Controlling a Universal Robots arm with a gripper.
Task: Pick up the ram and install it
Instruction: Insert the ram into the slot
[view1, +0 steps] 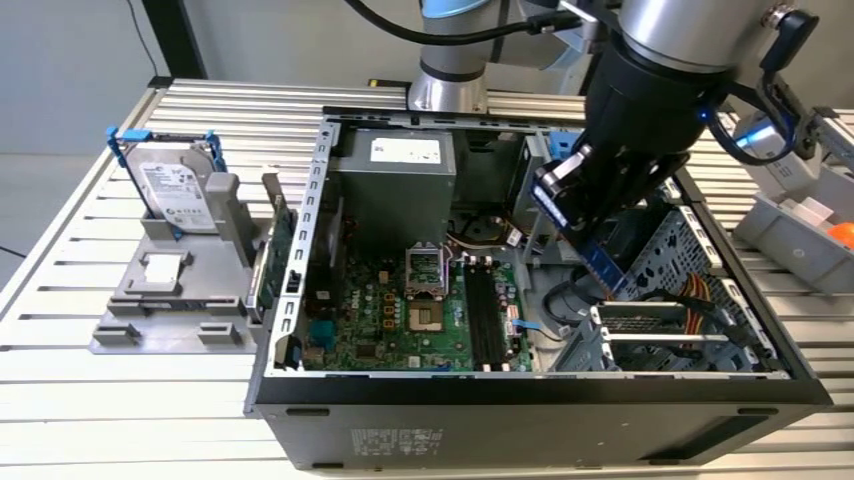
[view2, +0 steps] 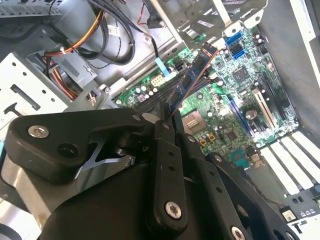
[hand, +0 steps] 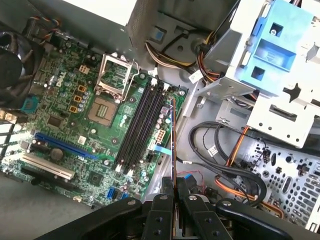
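Pincer (view1: 597, 222) clamped on the ram (view1: 602, 268), fingers (hand: 161, 210) closed on the middle of the stick. In the first wrist view the ram (hand: 173, 140) showed edge-on as a thin line running out from the pincer (hand: 175, 189).

Ram hung in the air above the open case (view1: 534, 392), inside the case's outline. It was tilted in the exterior view, with the lower end pointing down into the case. It touched nothing but the pincer. It was not seated.

The motherboard (view1: 387, 320) lay flat on the case floor. The memory slots (view1: 483, 318) on it were dark parallel strips. In the first wrist view the ram sat just beside the memory slots (hand: 139, 126), over the board's edge and roughly parallel to them. In the second wrist view the ram (view2: 192, 75) crossed over the slots (view2: 160, 96) at a slant.

The CPU socket (hand: 114, 75) sat inside the case on the far side of the slots from the ram. The power supply (view1: 394, 170) was in the case's rear corner. A blue drive bracket (hand: 272, 47) was also inside the case.

Outside the case, at the exterior view's left, a hard drive (view1: 174, 185) stood upright in a grey holder (view1: 160, 300) on the slatted counter (view1: 80, 420). A green expansion card (view1: 276, 255) stood on edge just beside the case wall.
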